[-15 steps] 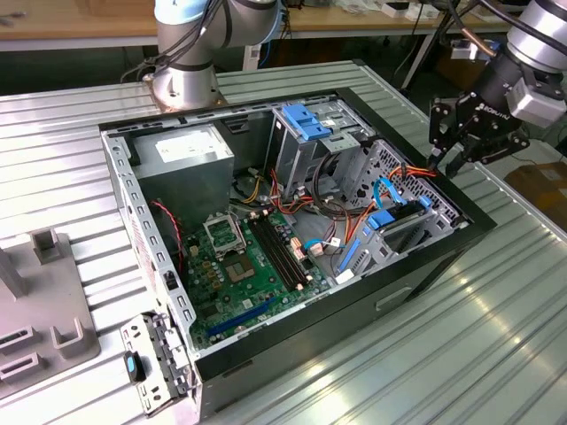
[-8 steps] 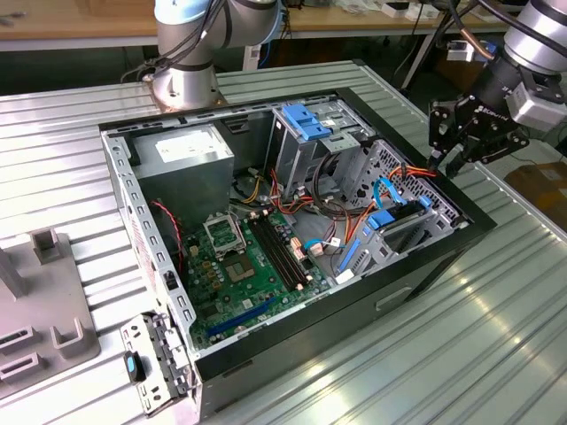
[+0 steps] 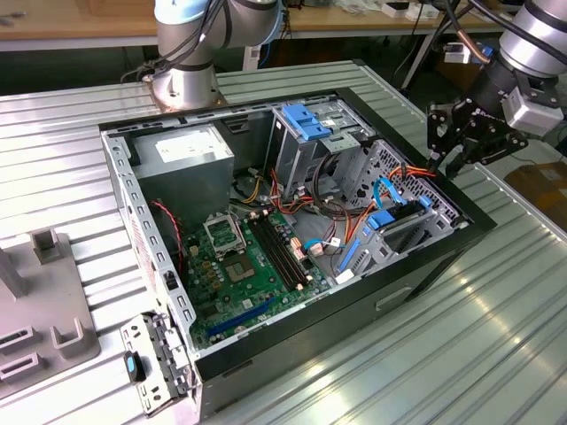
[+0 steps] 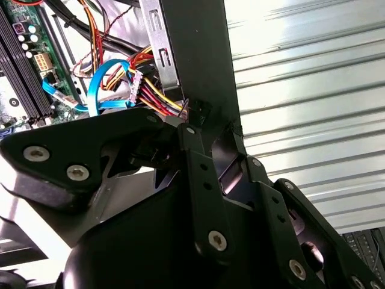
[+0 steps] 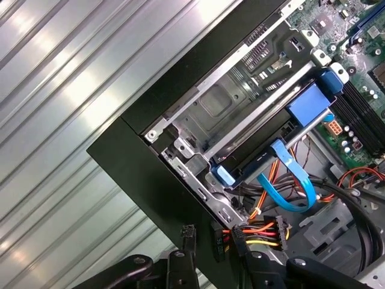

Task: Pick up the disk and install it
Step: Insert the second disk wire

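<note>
While the open computer case lies on its side on the ribbed metal surface, its interior faces up. A green motherboard covers part of the floor of the case. A grey power supply box sits in the corner nearest the arm base.

A metal drive cage with a blue latch stands at the far wall. A grey fixture rests on the surface at the exterior view's left, well apart from the case.

The disk sits in the bay at the case's end on the exterior view's right. Its blue rails show along its edges, and in the first wrist view the disk lies under a metal bar. A blue data cable loops just beside it. A bundle of red, yellow and orange wires lies between the disk and the hand.

The hand hangs over the black case rim, pointing down at that corner. In both wrist views the hand shows its fingertips slightly spread, with nothing pinched between them.
</note>
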